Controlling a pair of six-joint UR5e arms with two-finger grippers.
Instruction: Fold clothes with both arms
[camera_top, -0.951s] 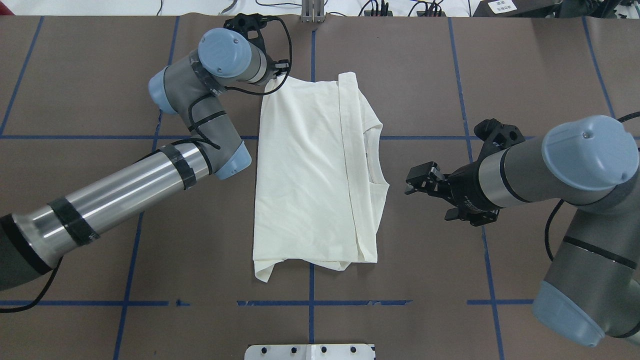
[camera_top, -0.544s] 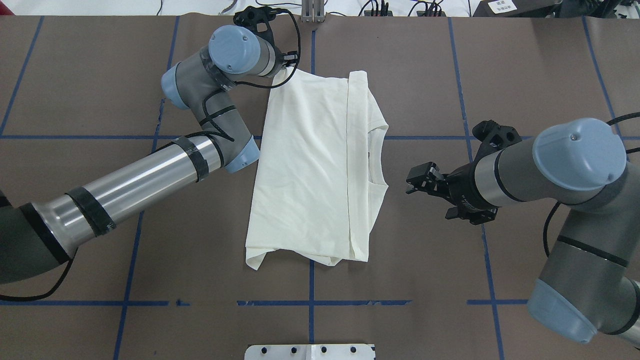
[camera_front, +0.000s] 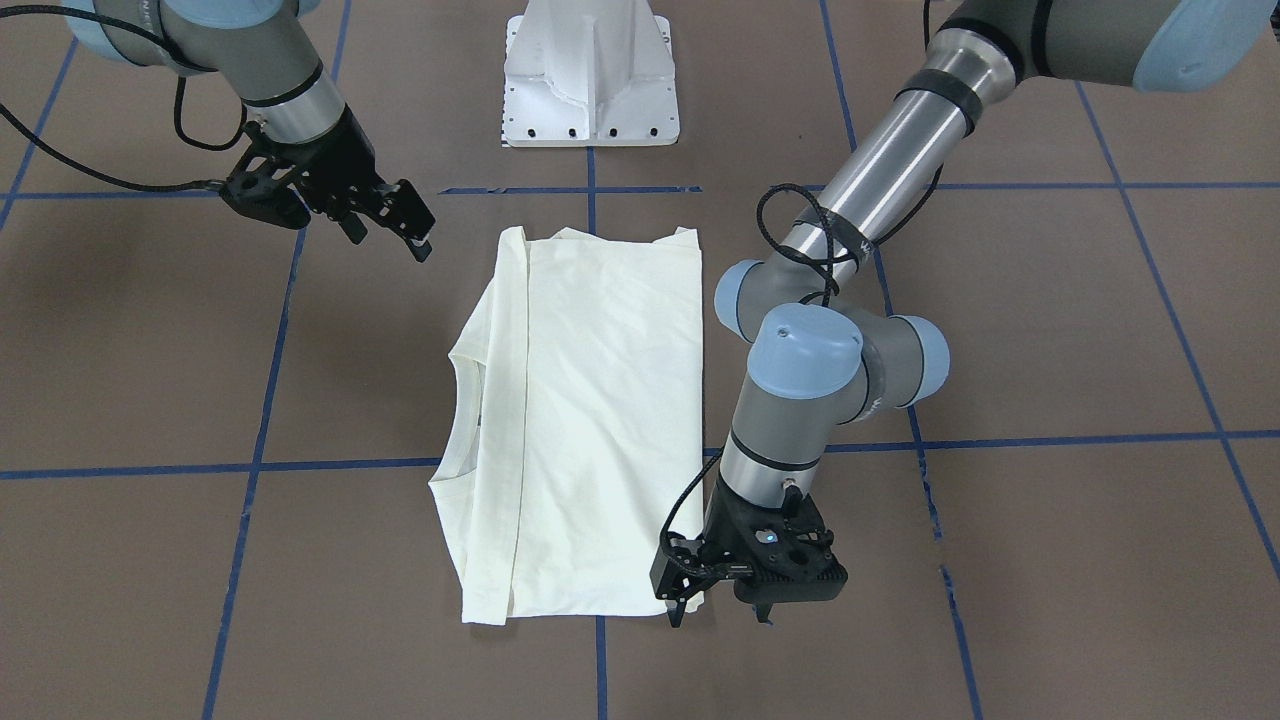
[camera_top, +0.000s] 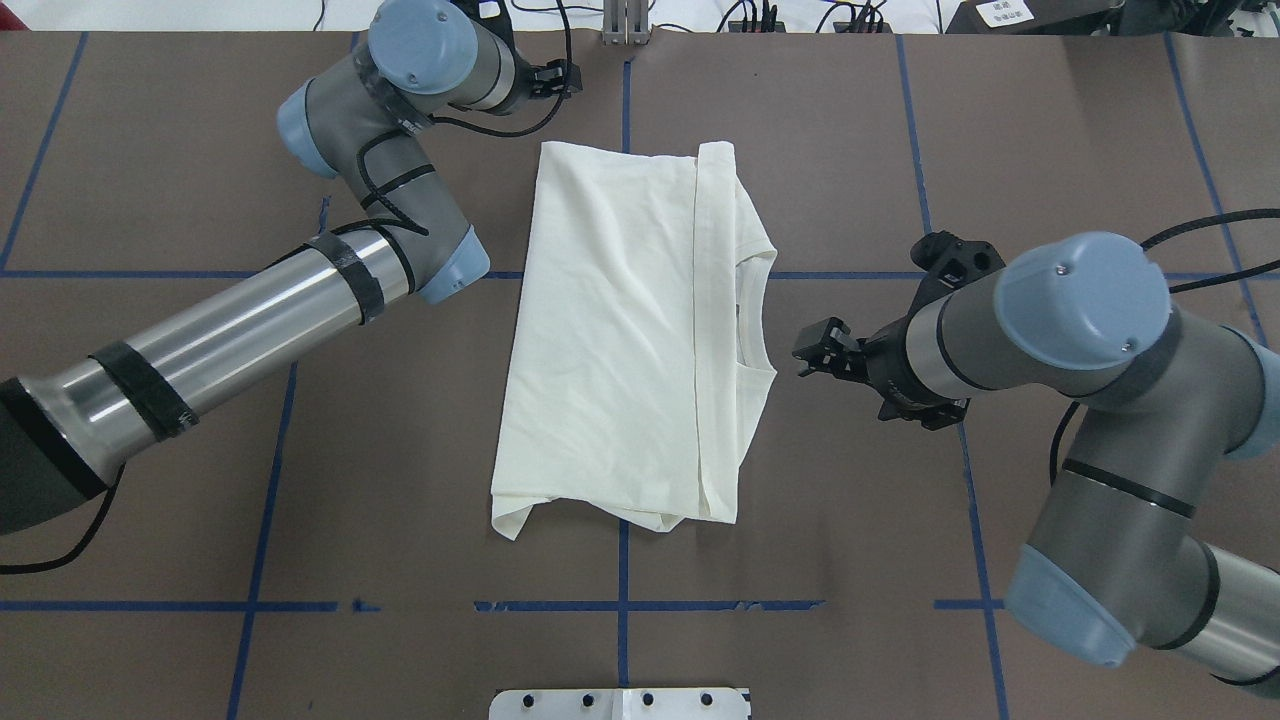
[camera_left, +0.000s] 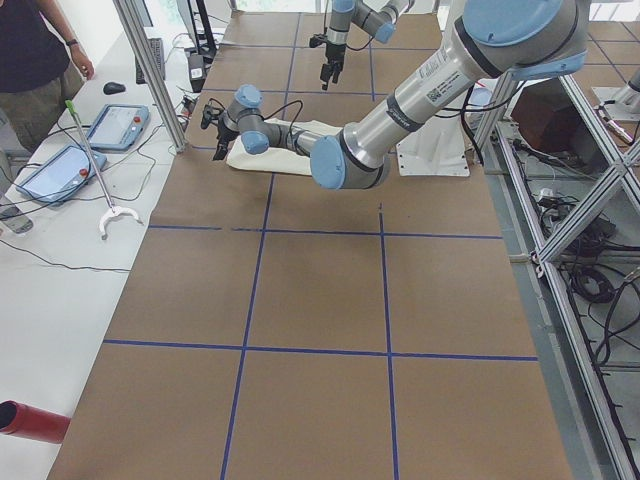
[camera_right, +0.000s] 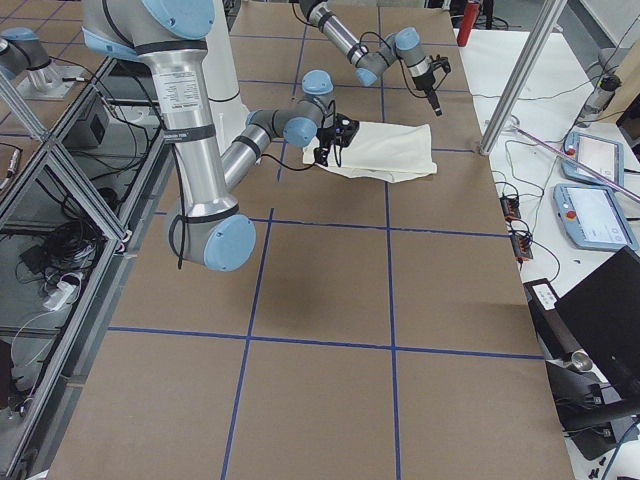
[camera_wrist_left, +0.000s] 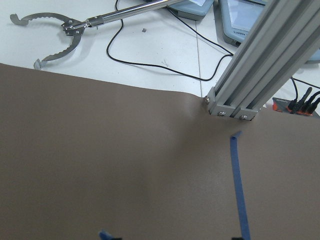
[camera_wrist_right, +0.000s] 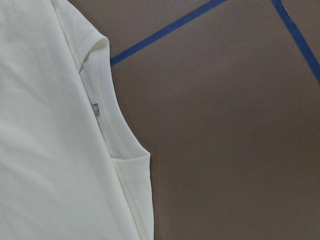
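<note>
The cream shirt (camera_top: 620, 340) lies folded lengthwise in the middle of the brown table, plain side up, its ribbed collar (camera_top: 745, 315) facing my right arm. My left gripper (camera_top: 560, 78) hovers open beyond the shirt's far left corner and holds nothing; in the front-facing view this left gripper (camera_front: 718, 612) stands over that corner of the shirt (camera_front: 590, 420). My right gripper (camera_top: 803, 360) is open and empty, a short way off the collar. The right wrist view shows the collar (camera_wrist_right: 107, 125) with a small label, and no fingers.
Blue tape lines cross the brown table cover. The white pedestal base (camera_front: 590, 80) stands at the robot's edge. At the far edge are an aluminium post (camera_wrist_left: 255, 75), cables and a metal grabber tool (camera_wrist_left: 65, 35). A person (camera_left: 30, 60) stands beside two control tablets.
The left gripper dragged the shirt's far corner a little, then let it go and drew back toward the far edge. The right gripper edged closer to the collar.
</note>
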